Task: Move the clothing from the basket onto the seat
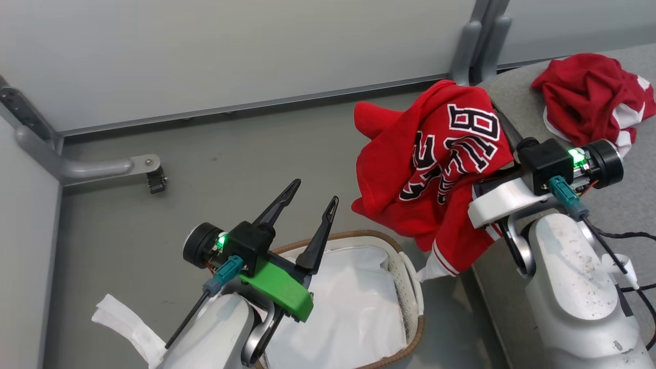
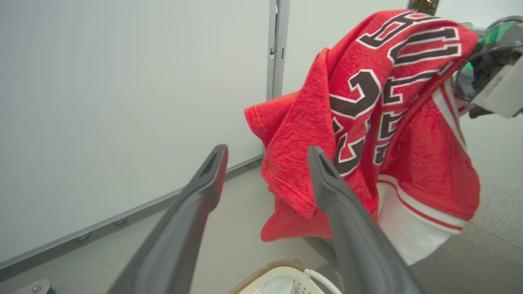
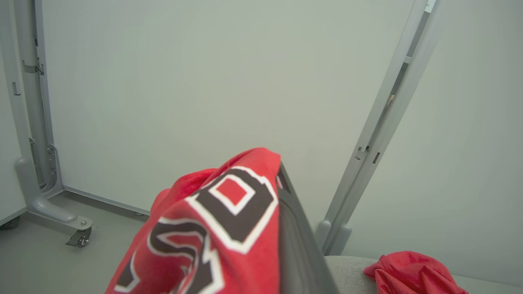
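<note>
The red jersey [image 1: 430, 169] with dark white-outlined lettering hangs in the air between the basket and the seat. My right gripper [image 1: 499, 120] is shut on it; cloth drapes over one finger and the other finger [image 3: 292, 228] shows bare. The jersey [image 2: 367, 122] reaches down past the basket's right side. A second red garment [image 1: 589, 97] lies crumpled on the grey seat [image 1: 523, 102]. The cream basket [image 1: 410, 287] stands at the bottom centre with just its white liner [image 1: 348, 307] showing inside. Over the basket's left rim my left gripper [image 1: 316, 190] is open and holds nothing.
White partition panels stand behind, on grey posts with a caster foot [image 1: 148, 174] resting on the grey floor. A strip of white cloth [image 1: 123, 323] lies by my left arm. A black cable [image 1: 615, 236] trails from my right wrist over the seat.
</note>
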Controlling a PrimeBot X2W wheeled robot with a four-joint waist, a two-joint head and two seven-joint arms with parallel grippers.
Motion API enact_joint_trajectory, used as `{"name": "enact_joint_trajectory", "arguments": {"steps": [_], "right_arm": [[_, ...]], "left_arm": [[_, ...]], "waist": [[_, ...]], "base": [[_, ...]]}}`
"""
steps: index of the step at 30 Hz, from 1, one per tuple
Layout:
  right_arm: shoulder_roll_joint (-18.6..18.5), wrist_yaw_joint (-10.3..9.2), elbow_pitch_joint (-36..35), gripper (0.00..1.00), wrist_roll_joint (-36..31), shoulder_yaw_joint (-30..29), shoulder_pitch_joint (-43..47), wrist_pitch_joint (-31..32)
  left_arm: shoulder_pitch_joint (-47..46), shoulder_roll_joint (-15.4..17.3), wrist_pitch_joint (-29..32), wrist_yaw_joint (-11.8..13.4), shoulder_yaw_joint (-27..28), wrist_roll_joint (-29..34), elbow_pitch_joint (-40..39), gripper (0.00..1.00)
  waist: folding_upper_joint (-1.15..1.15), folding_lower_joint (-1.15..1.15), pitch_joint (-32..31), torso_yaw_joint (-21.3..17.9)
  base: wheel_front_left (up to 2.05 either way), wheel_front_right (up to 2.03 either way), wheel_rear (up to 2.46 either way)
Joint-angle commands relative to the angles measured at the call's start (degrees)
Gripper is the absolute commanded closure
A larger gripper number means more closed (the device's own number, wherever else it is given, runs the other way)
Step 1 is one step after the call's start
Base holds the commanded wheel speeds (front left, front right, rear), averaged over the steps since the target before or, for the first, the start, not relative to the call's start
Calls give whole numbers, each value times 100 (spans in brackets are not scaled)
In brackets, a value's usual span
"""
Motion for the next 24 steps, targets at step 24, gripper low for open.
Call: {"name": "enact_joint_trajectory", "arguments": {"steps": [24], "right_arm": [[25,-8,-419,100,77,-974,140,-28]], "left_arm": [[-775,322,-20,-24,-691,76,-87,0]], "waist": [[20,0,1216,-2168]], "base": [[0,0,0]]}}
